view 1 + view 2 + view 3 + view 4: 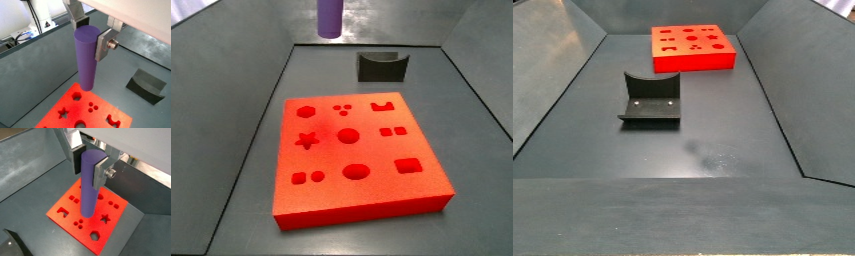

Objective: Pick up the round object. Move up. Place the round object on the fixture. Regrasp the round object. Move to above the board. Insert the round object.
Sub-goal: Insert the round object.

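In a wrist view the tool (92, 34) was clamped on the round object (85, 57), peg upright, its lower end hanging over the board (83, 110). In a wrist view the peg (89, 183) pointed down toward the board's (93, 213) holes, probably near a round one. In a side view only the peg's tip (330, 18) showed, at about eleven o'clock from the fixture (381, 66). In a side view the fixture (651, 100) stood bare, at seven o'clock from the board (691, 48); the tool was out of frame.

Both wrist views: close, looking down past claw (91, 37) at board (87, 215). Both side views: high, opposite ends, sharing board (352, 150), fixture (651, 98).
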